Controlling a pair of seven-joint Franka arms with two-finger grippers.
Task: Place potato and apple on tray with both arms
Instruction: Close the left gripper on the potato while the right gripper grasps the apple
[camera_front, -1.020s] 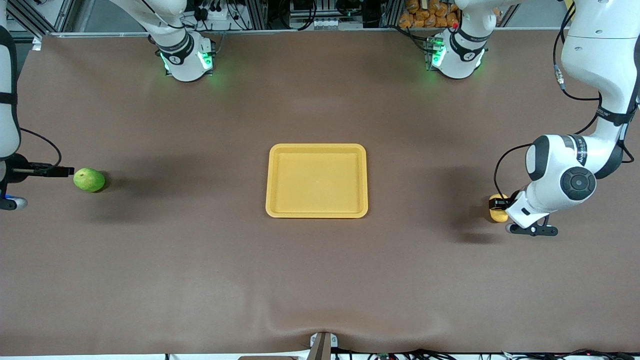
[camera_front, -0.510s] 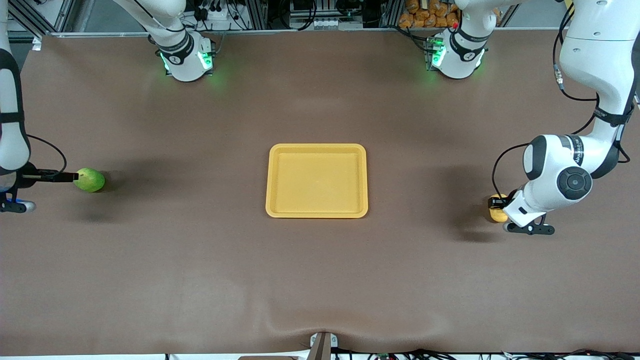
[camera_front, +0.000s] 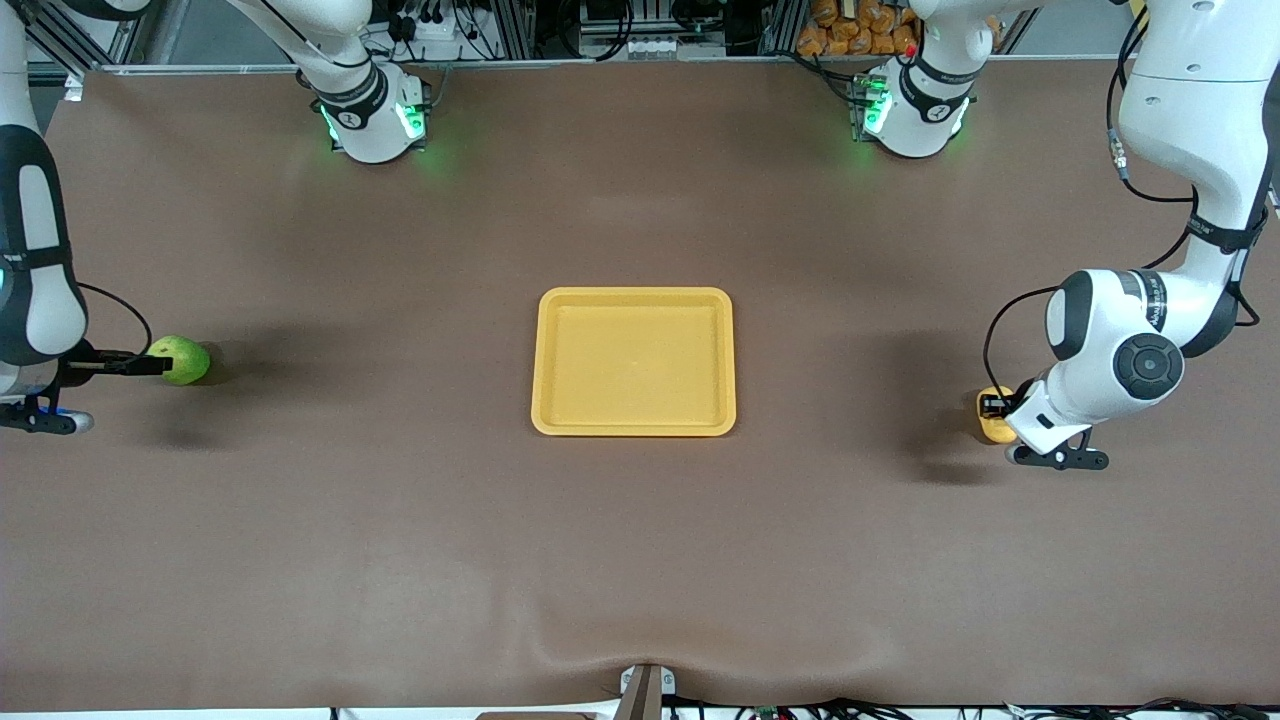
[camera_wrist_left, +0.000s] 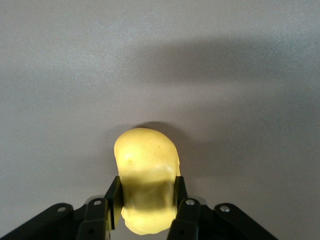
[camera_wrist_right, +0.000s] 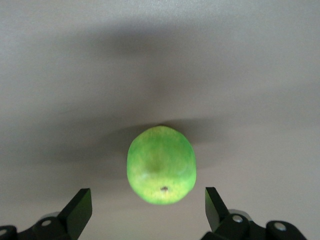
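While the flat yellow plastic tray (camera_front: 634, 361) sits bare mid-table, I have my left gripper (camera_wrist_left: 145, 200) clamped on the lumpy yellow-orange potato (camera_wrist_left: 146, 177) at the left arm's end of the brown table (camera_front: 640, 560). My right gripper (camera_wrist_right: 148, 210) is spread wide, fingertips still above the glossy round green apple (camera_wrist_right: 161, 165) and coming down to it, at the right arm's end.

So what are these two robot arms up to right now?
They are collecting two foods for the yellow tray, which holds nothing yet. The left hand has shut on the potato at the left arm's end of the table. The right hand is open above the apple at the right arm's end.
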